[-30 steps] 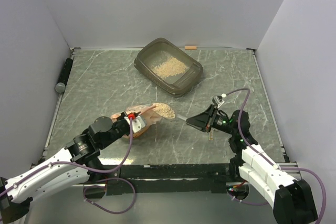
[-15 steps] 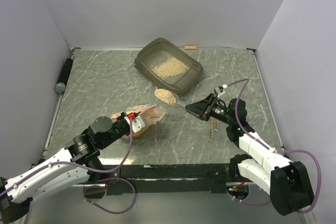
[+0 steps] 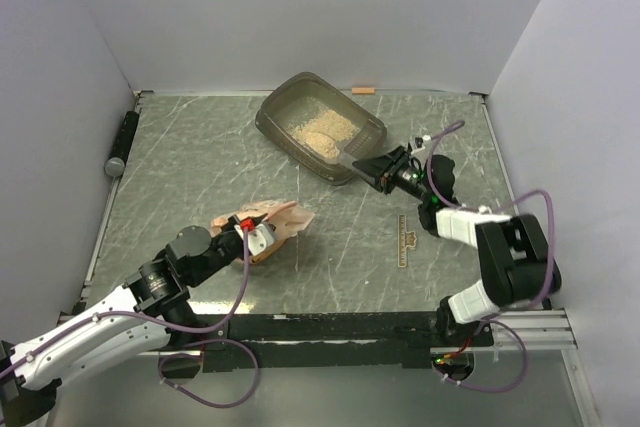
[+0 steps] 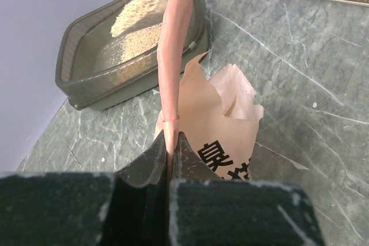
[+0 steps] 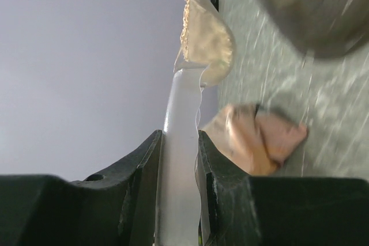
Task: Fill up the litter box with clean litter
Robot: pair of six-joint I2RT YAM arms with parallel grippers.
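A grey marbled table [image 3: 200, 167] is filling the top view. At its left edge a black cylinder [image 3: 121, 143] is lying along the rim. Near the middle of the near edge, the left gripper [image 3: 255, 238] is pinching the upper lip of the pink bag [image 3: 275, 224], its jaws pressed together on a folded strip of the plastic, so that the mouth is gaping toward the far edge. The bag is looking soft, thin and crumpled, likely to slump or close if released, so the top lip is probably the best place to hold it. Toward the middle of the far edge, the litter box [image 3: 368, 142] is sitting at an angle, a stiff tray with a patch of clean litter [image 3: 320, 130] lying on its floor. A clear scoop [image 3: 351, 157] is reaching over the box's near right wall, and the right gripper [image 3: 385, 169] is clamping its flat handle between its jaws. In the right wrist view the bowl is tipping on its side, with granules showing at its rim. The grains are loose and light, probably quick to spill, so the scoop is best carried level by its rigid handle. A ruler [image 3: 405, 244] is lying near the right edge.
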